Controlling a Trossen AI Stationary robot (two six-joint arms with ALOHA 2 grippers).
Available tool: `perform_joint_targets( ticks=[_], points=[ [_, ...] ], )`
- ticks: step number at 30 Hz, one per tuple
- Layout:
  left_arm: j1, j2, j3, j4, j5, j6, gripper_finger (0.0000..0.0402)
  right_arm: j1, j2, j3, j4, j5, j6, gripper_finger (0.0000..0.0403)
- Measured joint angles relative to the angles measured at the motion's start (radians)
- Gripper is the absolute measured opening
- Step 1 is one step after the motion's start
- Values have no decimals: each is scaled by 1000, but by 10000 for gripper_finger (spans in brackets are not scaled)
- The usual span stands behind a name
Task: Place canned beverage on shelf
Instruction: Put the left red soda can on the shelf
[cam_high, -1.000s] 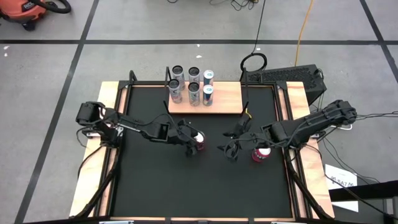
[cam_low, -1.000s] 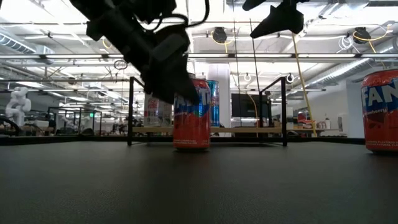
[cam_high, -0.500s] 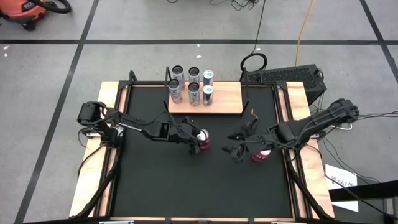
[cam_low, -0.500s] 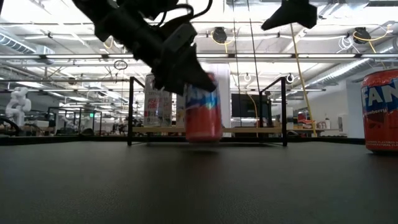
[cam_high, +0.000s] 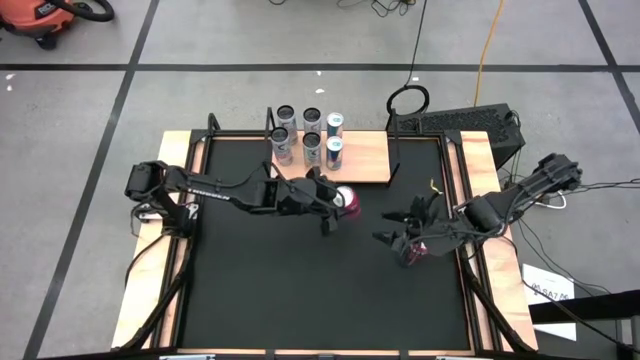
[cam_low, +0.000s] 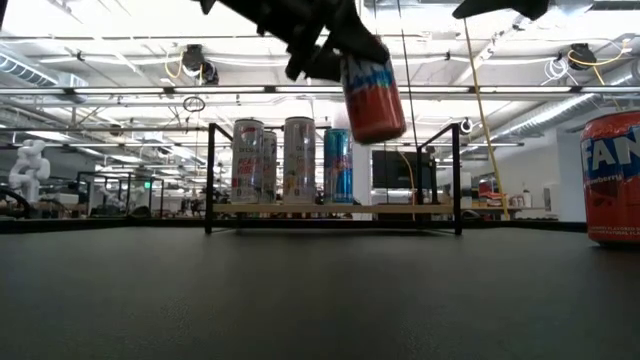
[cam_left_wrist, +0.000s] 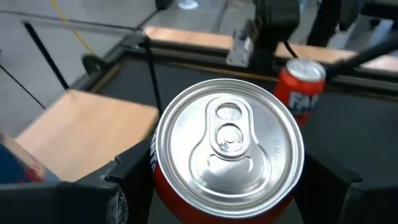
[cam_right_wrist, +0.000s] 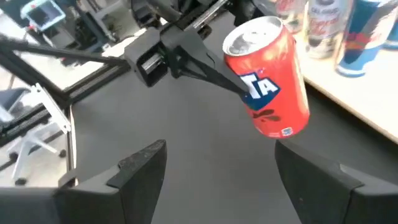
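High view gives me the left arm stretched across the worktop from its base at the left edge, its tool clamped on a red can just in front of the shelf. From the low view I see that can lifted clear of the worktop and tilted, its label too blurred for me to read. My right wrist view is clearer: the can hangs slanted in the left tool, and I can read only "TA" in white on a blue patch, the first letters turned away. From the left wrist view I look down on its silver lid, a dark finger at each side.

A second red can stands on the worktop near the right edge; the low view cuts it off at the frame, showing "FAN". The right tool hovers beside it with fingers apart, holding nothing; the right arm reaches in from the right side. Six tall cans stand grouped at the shelf's left end; their print is too small for me to read.
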Motion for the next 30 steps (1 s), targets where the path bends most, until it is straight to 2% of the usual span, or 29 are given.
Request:
perform_joint_targets(
  ticks=[6,15,22,27,30],
  points=[
    [28,29,129,-36,-20,25,282,19,-51,0,-36,52,-1,286],
    [79,185,363,-152,-25,72,282,23,-133,0,-95,99,37,286],
    [190,316,557,-293,-44,71,282,22,-166,0,-188,100,155,286],
    [267,365,626,-306,-35,69,282,22,-165,0,-208,103,199,286],
    [307,387,647,-310,-36,68,282,22,-166,0,-226,150,226,286]
  ],
)
